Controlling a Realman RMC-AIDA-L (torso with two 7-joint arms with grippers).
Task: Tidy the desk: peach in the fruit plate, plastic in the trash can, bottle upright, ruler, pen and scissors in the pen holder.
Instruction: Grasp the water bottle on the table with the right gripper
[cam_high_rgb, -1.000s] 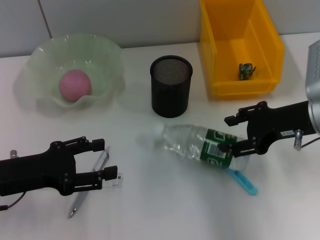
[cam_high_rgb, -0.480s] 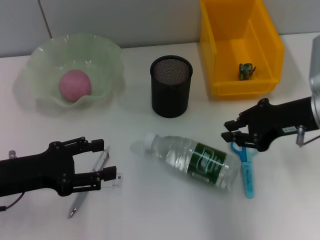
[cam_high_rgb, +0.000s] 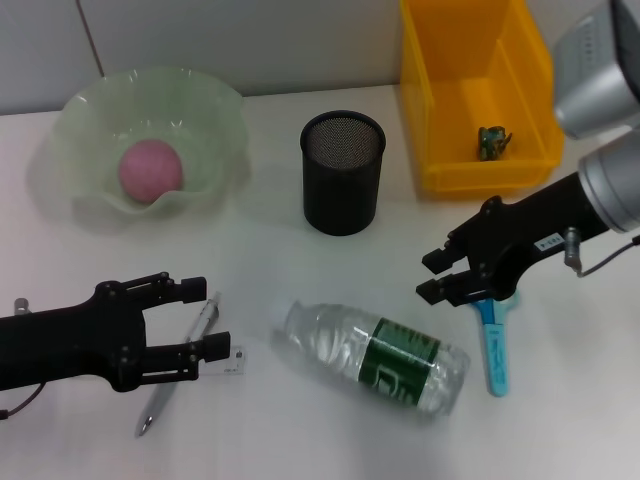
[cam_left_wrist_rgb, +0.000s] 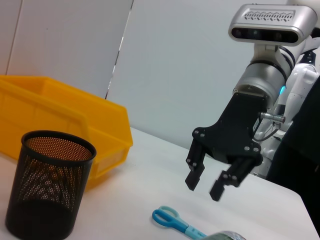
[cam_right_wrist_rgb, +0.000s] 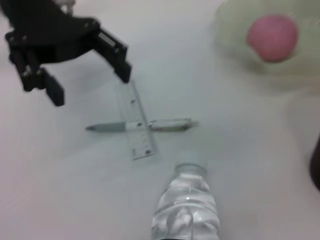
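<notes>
The clear bottle (cam_high_rgb: 375, 352) with a green label lies on its side at the front middle of the table; its cap end (cam_right_wrist_rgb: 187, 210) points at the ruler. Just behind its base hangs my right gripper (cam_high_rgb: 430, 276), nearly closed and empty (cam_left_wrist_rgb: 203, 188). Blue scissors (cam_high_rgb: 493, 340) lie flat under that arm (cam_left_wrist_rgb: 172, 222). My left gripper (cam_high_rgb: 207, 318) stands open over the pen (cam_high_rgb: 170, 385) and the clear ruler (cam_high_rgb: 232, 362), which lie crossed (cam_right_wrist_rgb: 137, 125). The pink peach (cam_high_rgb: 152, 168) sits in the green fruit plate (cam_high_rgb: 215, 110). The black mesh pen holder (cam_high_rgb: 342, 170) stands upright.
A yellow bin (cam_high_rgb: 530, 80) at the back right holds a small green crumpled piece (cam_high_rgb: 492, 140). A wall runs along the table's back edge. The pen holder (cam_left_wrist_rgb: 47, 190) and bin (cam_left_wrist_rgb: 60, 120) stand close together.
The right gripper closed most of the way and moved slightly towards the left. The bottle rolled forward and left, uncovering the scissors. The left arm stayed put.
</notes>
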